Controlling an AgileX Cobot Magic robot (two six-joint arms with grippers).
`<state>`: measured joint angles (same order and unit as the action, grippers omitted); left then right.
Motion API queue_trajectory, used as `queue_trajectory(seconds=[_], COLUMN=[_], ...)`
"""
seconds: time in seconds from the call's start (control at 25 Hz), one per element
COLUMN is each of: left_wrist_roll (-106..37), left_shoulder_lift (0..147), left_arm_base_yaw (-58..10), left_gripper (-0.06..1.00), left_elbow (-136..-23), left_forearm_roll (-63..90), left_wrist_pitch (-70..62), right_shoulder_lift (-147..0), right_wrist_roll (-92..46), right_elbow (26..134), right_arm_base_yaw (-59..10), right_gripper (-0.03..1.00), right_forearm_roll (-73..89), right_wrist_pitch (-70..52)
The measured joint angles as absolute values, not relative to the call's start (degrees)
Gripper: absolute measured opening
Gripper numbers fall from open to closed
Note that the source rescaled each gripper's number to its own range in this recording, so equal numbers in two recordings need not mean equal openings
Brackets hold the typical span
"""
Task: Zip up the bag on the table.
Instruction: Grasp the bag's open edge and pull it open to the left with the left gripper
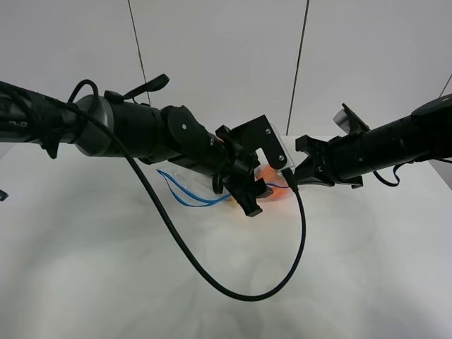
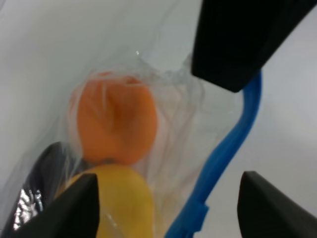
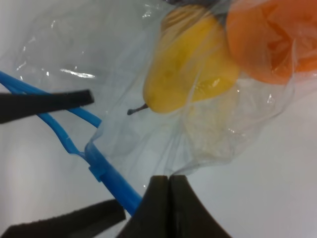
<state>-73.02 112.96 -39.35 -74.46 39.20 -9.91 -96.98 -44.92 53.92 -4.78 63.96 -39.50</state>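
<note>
The clear bag (image 1: 272, 185) lies mid-table under both grippers, with its blue zip strip (image 1: 185, 195) looping out to the left. In the left wrist view the bag (image 2: 173, 99) shows orange, yellow and dark purple produce, and the blue strip (image 2: 225, 151) runs between my open left gripper's (image 2: 168, 188) fingers. In the exterior view my left gripper (image 1: 251, 198) hovers over the bag. My right gripper (image 3: 168, 179) is shut on the bag's (image 3: 148, 59) edge beside the blue strip (image 3: 106, 171). It sits at the bag's right end (image 1: 302, 169).
The white table (image 1: 106, 282) spreads wide around the bag. A black cable (image 1: 233, 286) from the left arm hangs in a loop over the table in front of the bag. A white wall stands behind.
</note>
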Motion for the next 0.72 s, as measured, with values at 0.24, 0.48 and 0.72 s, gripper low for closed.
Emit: queue_trajectory(seconds=[0.24,0.48,0.72], left_wrist_roll=[-73.0,-73.0,-74.4], left_shoulder_lift=[113.0,113.0,113.0], left_arm_base_yaw=[-39.4,-39.4,-39.4], left_gripper=[0.94,0.93,0.84], left_elbow=[-74.5,-74.5,-74.5], left_forearm_roll=[39.2,39.2,39.2], left_wrist_pitch=[-9.9,-10.0,-12.1], right_shoulder_lift=[-97.0,-97.0,-97.0], right_wrist_roll=[-44.9,-44.9,-44.9], right_elbow=[53.9,53.9,53.9], right_arm_base_yaw=[-4.8,-4.8,-4.8], right_gripper=[0.0,0.0,0.0], right_forearm_roll=[63.8,63.8,63.8], right_wrist_pitch=[-39.4,-39.4,-39.3])
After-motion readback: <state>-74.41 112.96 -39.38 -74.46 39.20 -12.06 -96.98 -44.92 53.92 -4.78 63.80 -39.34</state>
